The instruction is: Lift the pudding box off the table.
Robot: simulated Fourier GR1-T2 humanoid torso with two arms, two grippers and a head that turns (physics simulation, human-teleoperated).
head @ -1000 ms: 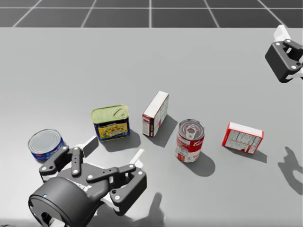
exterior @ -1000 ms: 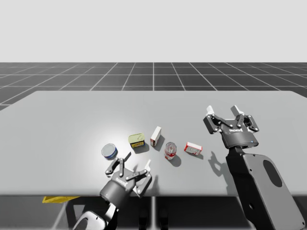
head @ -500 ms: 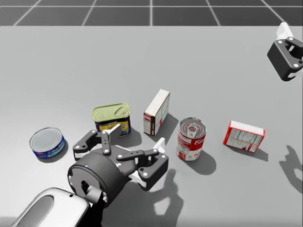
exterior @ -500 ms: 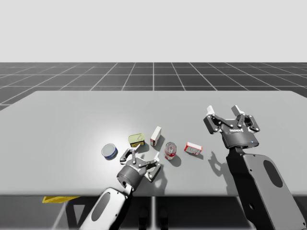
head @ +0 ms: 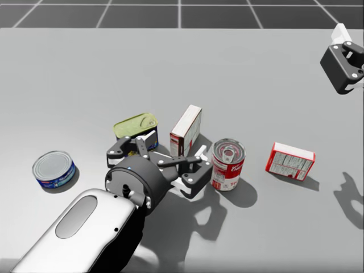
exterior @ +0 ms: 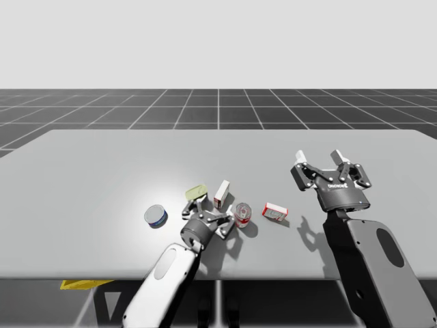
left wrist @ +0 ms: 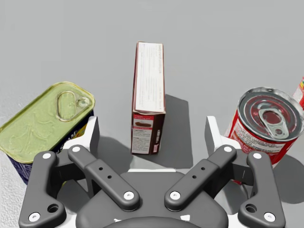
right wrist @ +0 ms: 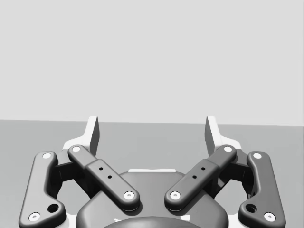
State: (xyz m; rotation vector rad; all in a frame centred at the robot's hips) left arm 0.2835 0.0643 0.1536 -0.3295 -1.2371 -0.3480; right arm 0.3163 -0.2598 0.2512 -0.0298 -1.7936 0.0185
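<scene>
Just now my left arm slid a short way forward and to the right, up to the pudding box (left wrist: 149, 90). My left claw (left wrist: 152, 135) was wide open and held nothing. One finger sat on each side of the box's near end, but neither finger touched it. I think this was the reach, almost done: the claw needed to go a bit farther and then squeeze. The left finger was very close to the green-topped can (left wrist: 45, 116), and I could not tell if they touched. My right claw (exterior: 318, 158) had not moved. It hung open and empty above the table, far to the right.

The pudding box sat on the table between the green-topped can on its left and the red can (left wrist: 263, 126) on its right. It was a thin box, white on top and dark brown at the near end. It stood up on a thin side, with its long way pointing away from me.
</scene>
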